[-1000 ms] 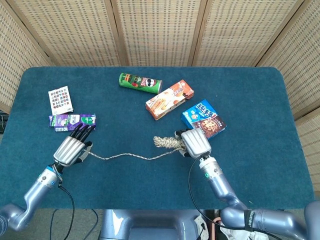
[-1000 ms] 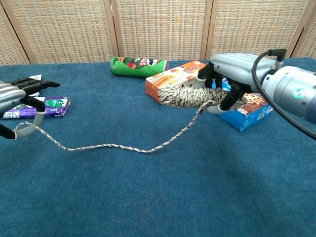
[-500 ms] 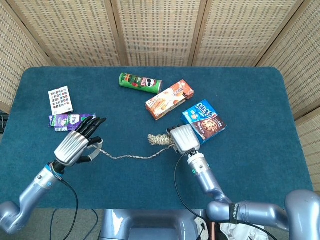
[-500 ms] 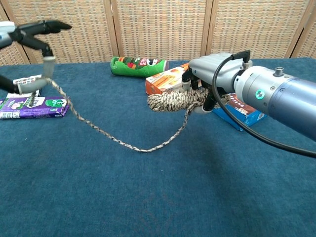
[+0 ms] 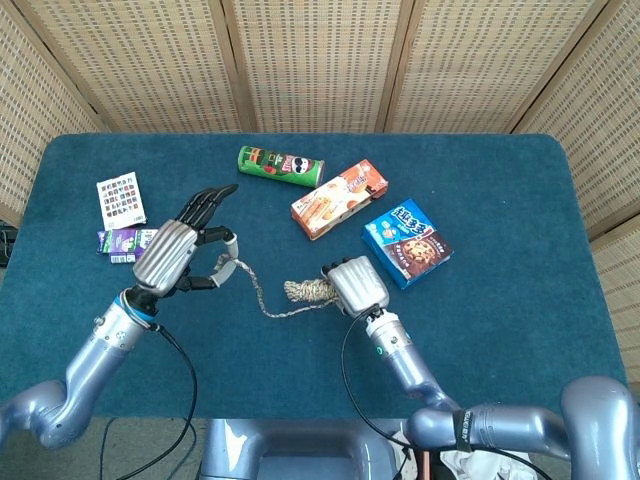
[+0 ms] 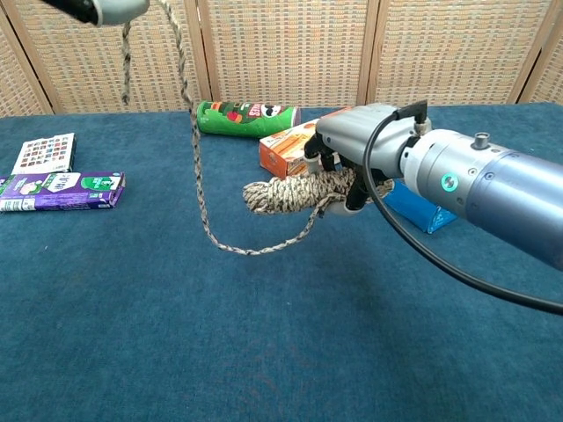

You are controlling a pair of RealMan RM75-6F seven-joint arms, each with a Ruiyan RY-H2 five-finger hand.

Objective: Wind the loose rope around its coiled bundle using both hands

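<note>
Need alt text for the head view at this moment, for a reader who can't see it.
Over a blue table, the right hand grips a coiled rope bundle while the raised left hand holds the loose rope end, which sags between them. Behind lie a green Pringles can, an orange snack box, a blue cookie box, a purple packet and a patterned card.

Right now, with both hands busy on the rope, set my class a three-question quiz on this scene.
1. True or false: the left hand holds the loose rope lifted off the table.
2. Which hand grips the coiled bundle?
3. The green can is: A upright, B lying on its side, C inside a box.

Key: 1 true; 2 the right hand; 3 B.
</note>
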